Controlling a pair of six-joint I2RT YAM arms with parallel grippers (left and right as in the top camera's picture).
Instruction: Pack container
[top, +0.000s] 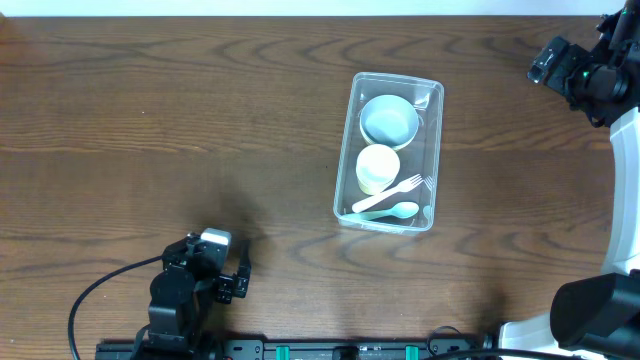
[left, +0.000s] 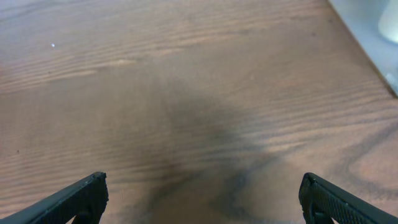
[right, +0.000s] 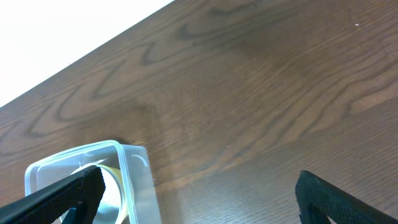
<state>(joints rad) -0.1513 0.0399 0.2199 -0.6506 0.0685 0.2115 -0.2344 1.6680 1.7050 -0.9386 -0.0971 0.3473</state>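
Observation:
The container, a clear rectangular tub, stands right of the table's centre. It holds a pale blue bowl, a white cup, a white fork and a pale green spoon. My left gripper rests at the front left, far from the tub. In the left wrist view it is open and empty over bare wood, with the tub's edge at the top right. My right gripper hovers at the back right. It is open and empty, with the tub's corner behind its left finger.
The table is dark wood. Its far edge runs close behind the tub in the right wrist view. A black cable loops from the left arm's wrist down to the front edge.

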